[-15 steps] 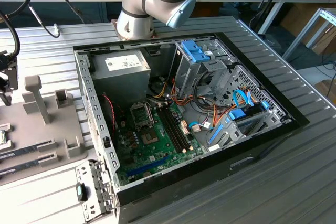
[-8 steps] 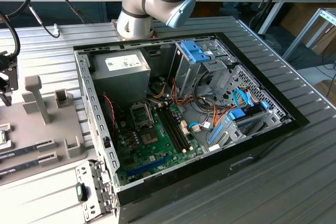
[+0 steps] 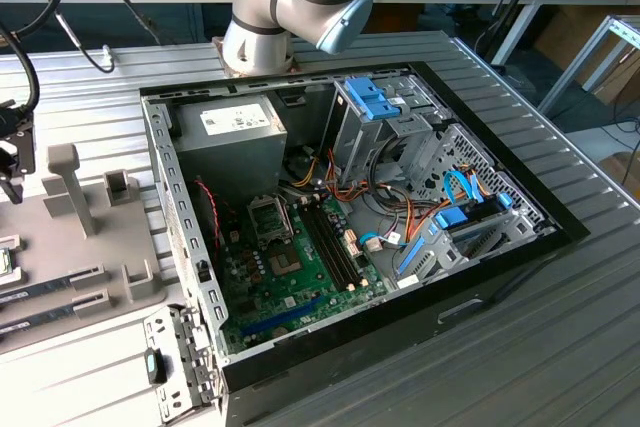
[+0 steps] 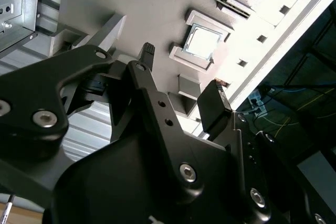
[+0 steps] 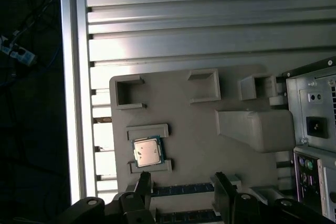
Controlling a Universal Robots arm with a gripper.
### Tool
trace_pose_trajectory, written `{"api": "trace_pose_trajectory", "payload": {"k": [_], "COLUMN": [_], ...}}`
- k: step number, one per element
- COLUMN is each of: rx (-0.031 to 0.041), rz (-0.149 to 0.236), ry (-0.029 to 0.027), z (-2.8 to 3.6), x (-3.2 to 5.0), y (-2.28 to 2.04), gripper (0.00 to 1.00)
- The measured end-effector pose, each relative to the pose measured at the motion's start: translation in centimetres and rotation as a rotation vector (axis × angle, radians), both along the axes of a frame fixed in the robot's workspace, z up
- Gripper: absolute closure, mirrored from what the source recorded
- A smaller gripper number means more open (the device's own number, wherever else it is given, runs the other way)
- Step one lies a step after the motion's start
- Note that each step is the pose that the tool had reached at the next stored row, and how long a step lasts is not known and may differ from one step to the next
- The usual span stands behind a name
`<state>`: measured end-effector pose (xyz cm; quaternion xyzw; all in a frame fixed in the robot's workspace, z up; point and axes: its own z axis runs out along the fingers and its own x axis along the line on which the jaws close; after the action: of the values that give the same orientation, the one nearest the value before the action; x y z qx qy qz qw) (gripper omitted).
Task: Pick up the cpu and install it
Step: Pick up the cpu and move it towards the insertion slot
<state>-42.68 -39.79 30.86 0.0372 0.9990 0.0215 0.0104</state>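
The cpu (image 5: 147,151) is a small silvery square with a thin green rim. It lies flat in a grey cradle on the grey fixture plate (image 5: 194,129), and the second wrist view shows the cpu (image 4: 203,41) as a bright square. My gripper (image 5: 182,187) hovers above the plate, a little to one side of the chip. It is open, with nothing between its black fingers (image 4: 214,103). In the exterior view the gripper (image 3: 12,162) is at the left edge. The motherboard's socket frame (image 3: 268,215) sits inside the open computer case (image 3: 190,247).
The fixture plate (image 3: 90,247) carries upright grey posts (image 3: 62,182) and memory sticks (image 3: 55,305) in slots. Drive cages, blue latches and cable bundles (image 3: 400,187) crowd the case's far side. The ribbed metal table (image 3: 560,347) ends just beyond the plate.
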Motion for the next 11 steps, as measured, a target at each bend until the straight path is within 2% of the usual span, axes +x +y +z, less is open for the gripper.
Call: {"api": "trace_pose_trajectory", "payload": {"k": [11], "rx": [0.0000], "rz": [0.000], "ry": [0.0001], "z": [-0.26], "x": [0.00], "y": [0.00], "gripper": [0.40]}}
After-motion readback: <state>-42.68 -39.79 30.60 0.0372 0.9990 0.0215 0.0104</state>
